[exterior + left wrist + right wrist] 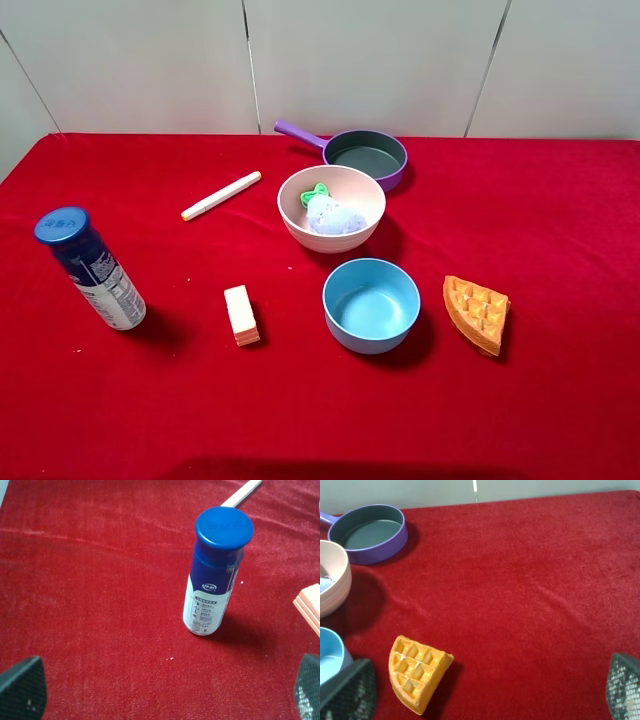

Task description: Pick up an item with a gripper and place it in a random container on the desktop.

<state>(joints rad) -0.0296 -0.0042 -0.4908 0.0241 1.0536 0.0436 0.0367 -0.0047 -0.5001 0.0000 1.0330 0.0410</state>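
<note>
The light-blue plush toy (335,214) with its green leafy top lies inside the pale pink-cream bowl (296,216) at the middle of the red desktop (560,240). The bowl's edge (335,587) shows in the right wrist view. No arm or gripper shows in the exterior high view. In the left wrist view the left gripper (164,700) is open and empty, its fingertips (20,690) wide apart above the cloth, short of a blue-capped can. In the right wrist view the right gripper (485,695) is open and empty, its fingertips (347,692) wide apart near the waffle wedge.
A blue-capped can (92,268) (212,580) stands at the left. A white marker (221,195), a cream block (241,315), a smaller blue bowl (371,305), an orange waffle wedge (477,312) (417,672) and a purple-handled pan (365,155) (367,532) lie around the pink bowl.
</note>
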